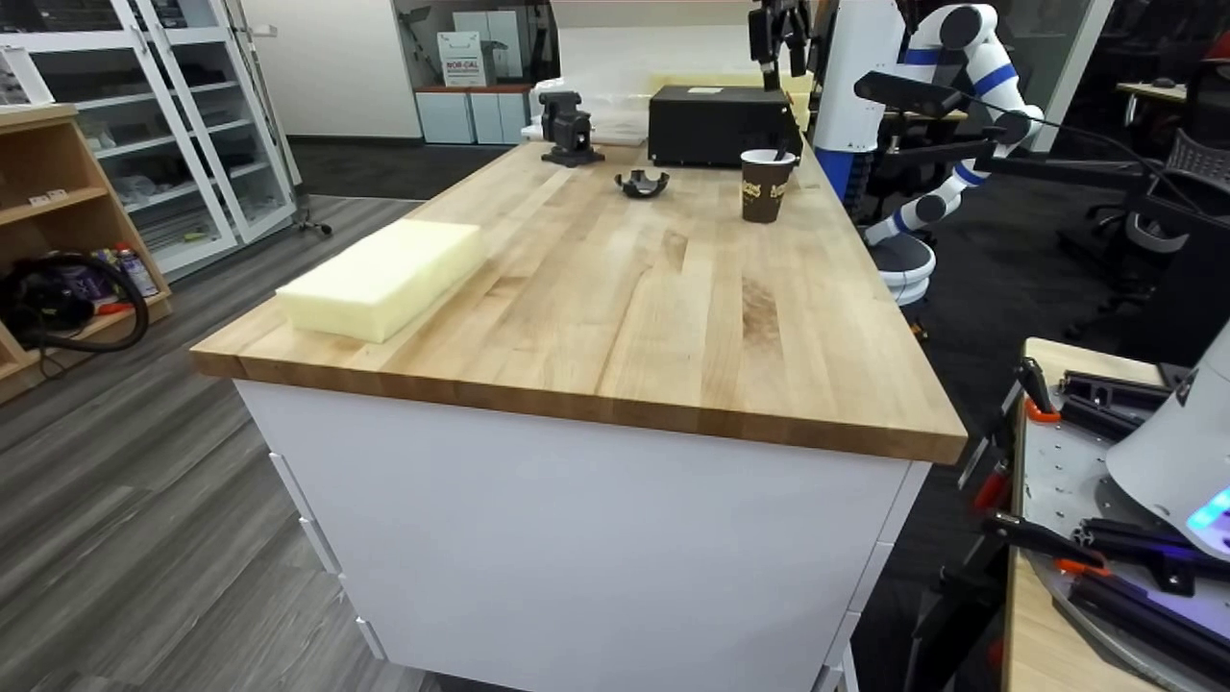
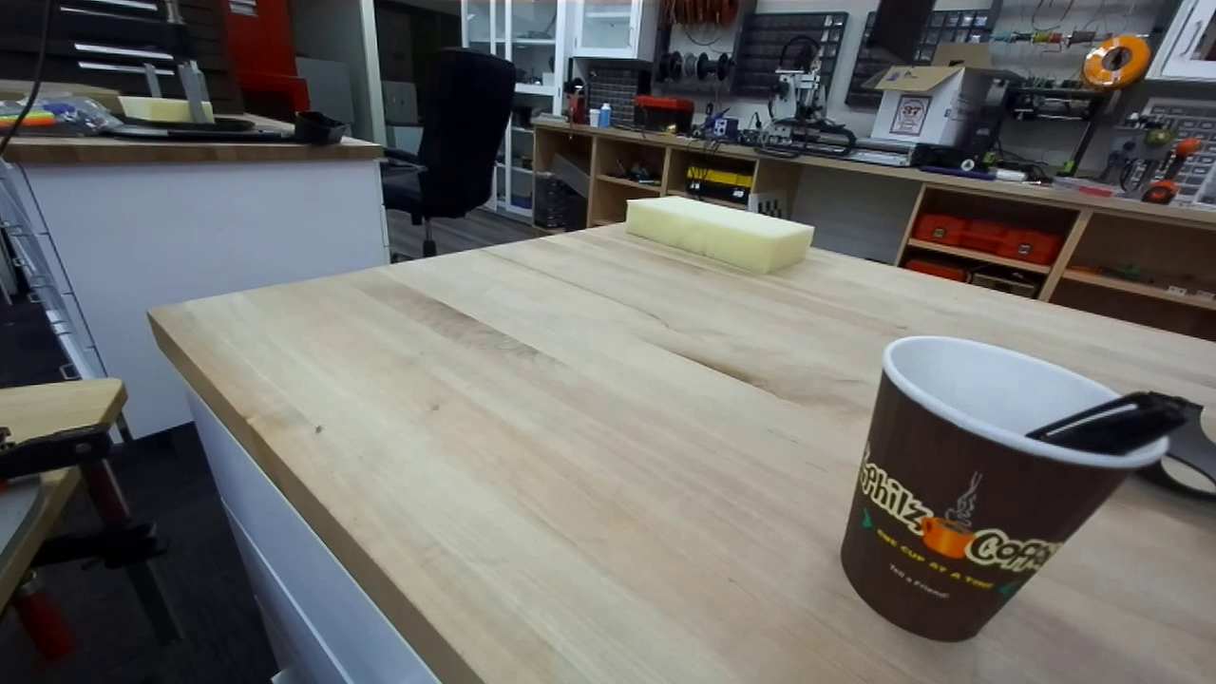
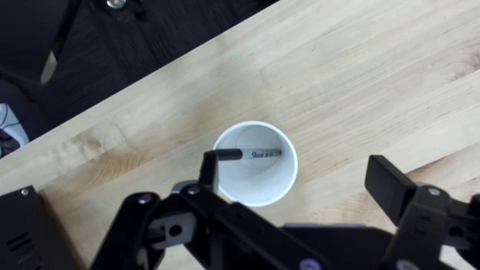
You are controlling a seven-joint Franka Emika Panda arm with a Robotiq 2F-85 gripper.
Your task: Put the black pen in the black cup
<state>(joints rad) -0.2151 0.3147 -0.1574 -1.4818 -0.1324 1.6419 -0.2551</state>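
The gripper [image 3: 298,178] above the table [image 1: 615,317] is spread wide and grasps nothing; seen from the wrist, its fingers [image 3: 388,187] stand far apart, one toward nine o'clock of the black cup [image 3: 258,185], the other toward four. In that view the nearer finger crosses the cup's rim and comes right up to the end of the black pen [image 3: 258,153], but in an exterior view I can see a gap between the gripper [image 1: 784,72] and the cup [image 1: 766,197] below, so it touches neither. The pen leans inside the cup, its dark end by the rim between nine and ten o'clock, its pale, lettered barrel running to a tip near the wall at two. In an exterior view the pen [image 2: 1111,432] pokes its dark end out over the rim, toward two o'clock. Toward eight o'clock of the wrist view sits a black box [image 3: 18,221]; in an exterior view a yellow foam block [image 2: 719,235] lies toward one.
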